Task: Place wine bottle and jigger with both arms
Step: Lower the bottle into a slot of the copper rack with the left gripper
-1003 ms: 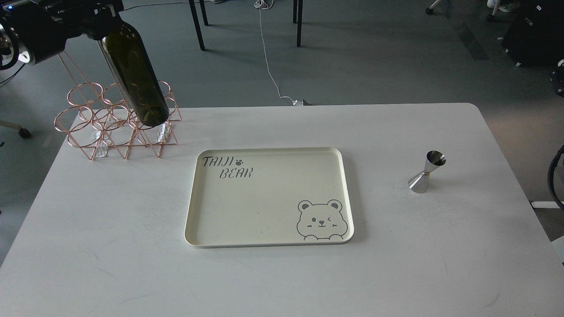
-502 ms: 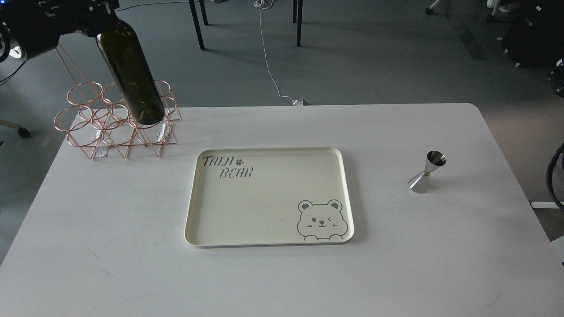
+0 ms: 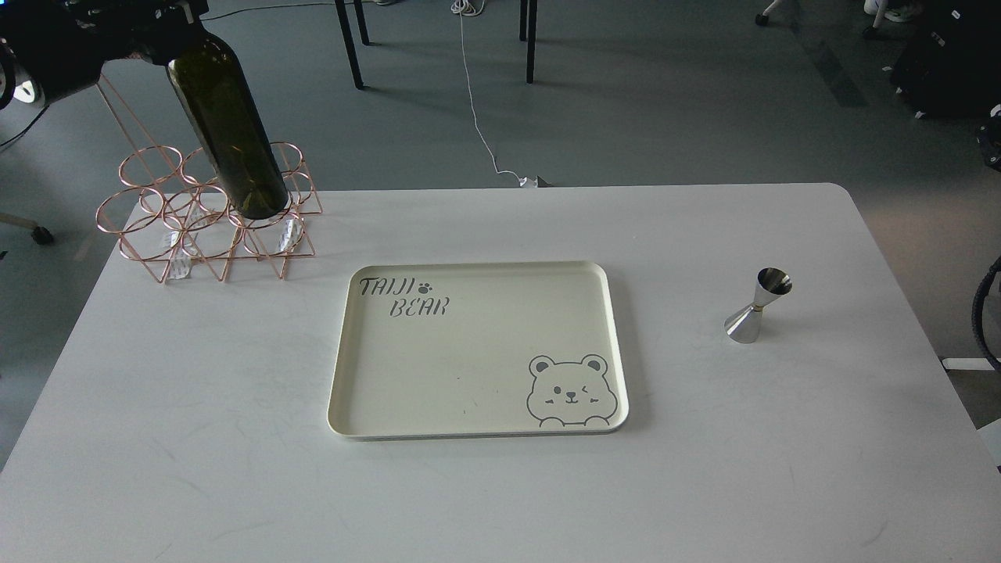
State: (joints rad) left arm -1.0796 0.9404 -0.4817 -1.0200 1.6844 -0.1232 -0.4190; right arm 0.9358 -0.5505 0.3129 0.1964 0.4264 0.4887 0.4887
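Observation:
The dark olive-green wine bottle (image 3: pixel 227 133) hangs tilted at the far left, its base over the front right ring of a rose-gold wire rack (image 3: pixel 203 215). My left gripper (image 3: pixel 168 19) is shut on the bottle's neck at the top left corner; the neck is hidden by it. The small silver jigger (image 3: pixel 757 306) stands upright on the white table (image 3: pixel 500 485) at the right, untouched. My right gripper is out of view; only a black cable shows at the right edge.
A cream tray (image 3: pixel 344 360) printed with "TAIJI BEAR" and a bear face lies flat in the table's middle. Chair legs and a white cable are on the floor beyond the table's far edge.
The bottle has moved slightly left and up, at about the same tilt, its base now slightly higher over the rack's ring. The jigger and tray have not moved.

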